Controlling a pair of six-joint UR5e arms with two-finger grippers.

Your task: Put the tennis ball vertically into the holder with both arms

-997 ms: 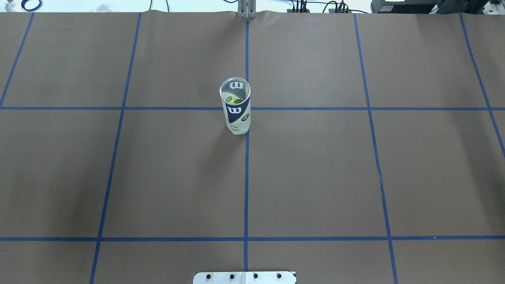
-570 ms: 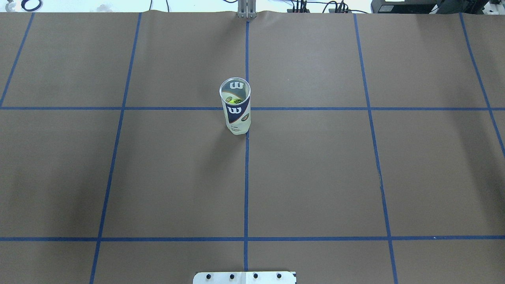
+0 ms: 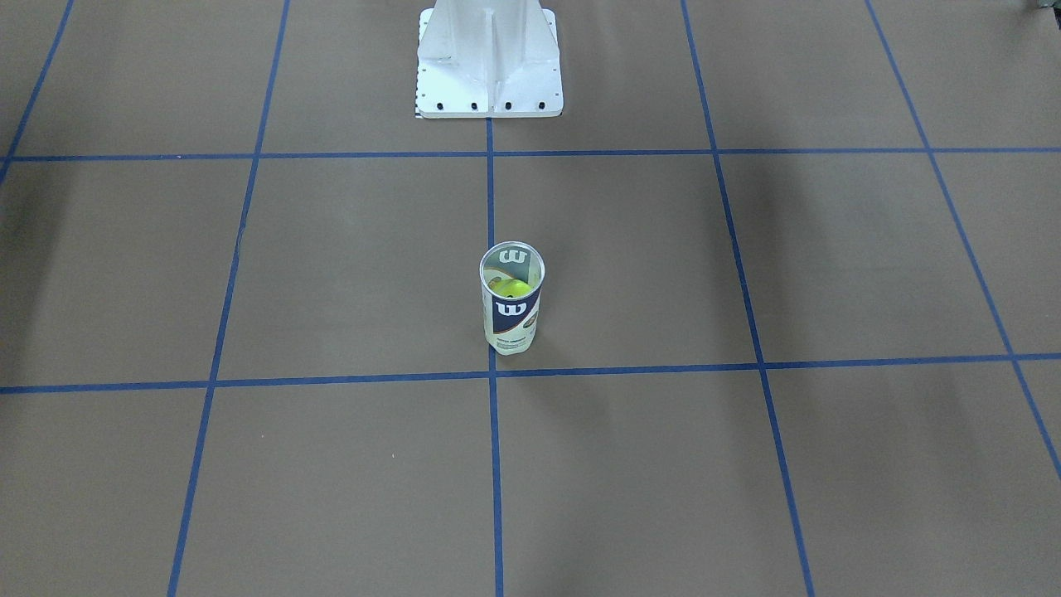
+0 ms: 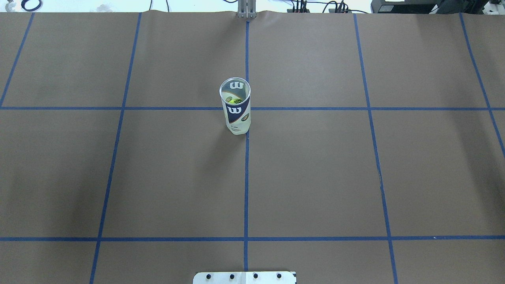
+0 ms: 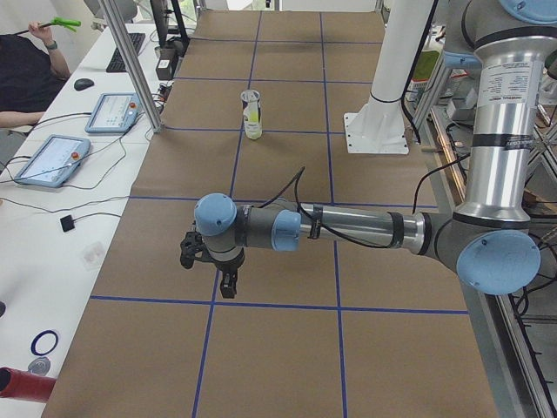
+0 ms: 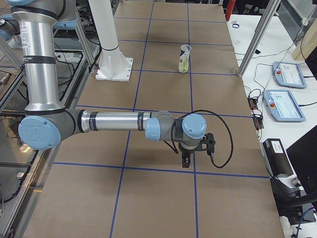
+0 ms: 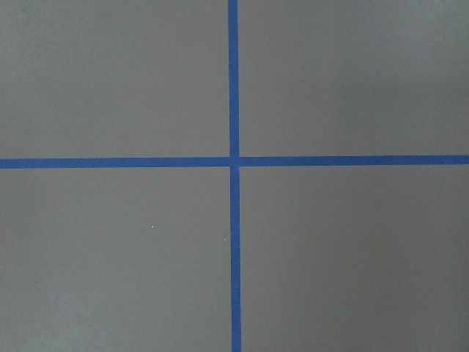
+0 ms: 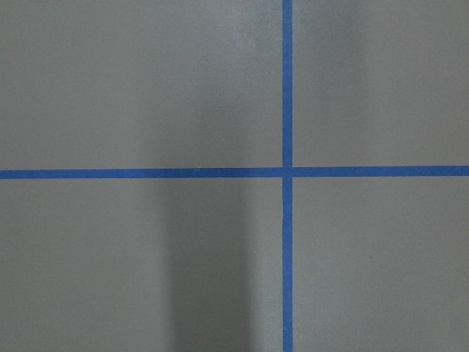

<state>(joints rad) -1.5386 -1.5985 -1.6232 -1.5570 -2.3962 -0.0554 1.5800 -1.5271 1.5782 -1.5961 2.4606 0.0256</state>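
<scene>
1. Claws: the left claw (image 5: 224,283) and right claw (image 6: 186,159) hang over bare bench (image 4: 118,177), each well apart from the holder; they show only in the side views, so we cannot tell how wide either stands; both wrist views show only brown paper and blue tape.
2. Holder (image 4: 235,112): stands on the bench with its base across the centre tape line (image 4: 246,189), mostly to the robot's left; nothing touches it.
3. Tennis ball (image 3: 511,288): inside the holder, seen through the open mouth, well below the rim; we judge the insertion done.
4. Axis: the holder's long axis is vertical, silver rim and mouth up, closed base down; the ball, being round, has no long axis, and its lettering is too small to read.
5. Hazards, as we judge them: the holder is tall, narrow and probably light, so an arm or cable sweeping inward could tip it; once tipped, the ball could roll out of the open mouth; a jolt to the bench could do the same.
</scene>
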